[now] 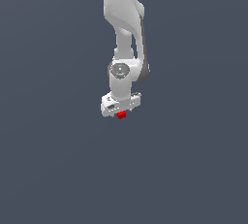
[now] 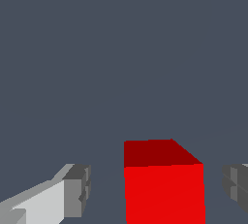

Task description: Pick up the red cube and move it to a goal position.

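**Grasp approach: jaws straddling the cube, not yet closed**

The arm point(image 1: 124, 34) is reaching down over a plain grey surface point(image 1: 193, 169), and the gripper point(image 1: 121, 113) is hanging directly over the cube point(image 1: 121, 115). In the exterior view the cube is showing as a small red block just beneath the gripper body, partly tucked under it.

The wrist view is giving the better evidence. The cube point(image 2: 163, 189) is sitting between the two fingertips point(image 2: 77, 191), with grey surface showing on both sides of it. The jaws are standing open, neither pad touching the cube (the gap on one side is looking wider than on the other, so the cube is lying off-centre between them).

Judged step: the descent to grasp is nearly finished; the pickup itself is not yet made. No goal marker is showing in either view.

The next move is calling for the jaws to close squarely on the cube's opposite faces, then a straight lift. The off-centre position could nudge the cube sideways as the nearer pad meets it first.
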### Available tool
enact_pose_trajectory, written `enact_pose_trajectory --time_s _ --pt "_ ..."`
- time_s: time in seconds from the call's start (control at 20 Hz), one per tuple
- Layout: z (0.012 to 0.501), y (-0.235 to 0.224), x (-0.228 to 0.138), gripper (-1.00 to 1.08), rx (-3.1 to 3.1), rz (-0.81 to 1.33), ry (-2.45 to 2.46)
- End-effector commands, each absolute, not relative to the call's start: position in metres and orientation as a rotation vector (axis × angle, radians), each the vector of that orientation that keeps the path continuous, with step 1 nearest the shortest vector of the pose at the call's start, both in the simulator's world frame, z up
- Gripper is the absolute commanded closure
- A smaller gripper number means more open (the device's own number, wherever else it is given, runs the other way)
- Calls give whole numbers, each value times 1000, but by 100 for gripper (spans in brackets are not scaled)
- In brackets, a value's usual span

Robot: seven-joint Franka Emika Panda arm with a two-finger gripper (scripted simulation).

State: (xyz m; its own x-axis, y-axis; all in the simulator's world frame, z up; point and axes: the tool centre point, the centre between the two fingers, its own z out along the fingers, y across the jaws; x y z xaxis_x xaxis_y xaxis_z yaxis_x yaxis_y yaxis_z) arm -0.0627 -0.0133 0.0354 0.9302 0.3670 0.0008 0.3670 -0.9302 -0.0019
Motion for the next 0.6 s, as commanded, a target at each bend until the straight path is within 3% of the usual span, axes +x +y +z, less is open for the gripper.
enact_pose_trajectory --time_s 0.0,0.25,0.3,0.55 --pt "27 -15 -67 -92 -3077 -2 -627" --pt "20 -16 -69 -92 -3072 0 -655" --pt "20 -16 -69 108 -3072 0 -655" --pt "20 -16 -69 108 -3072 0 -655"
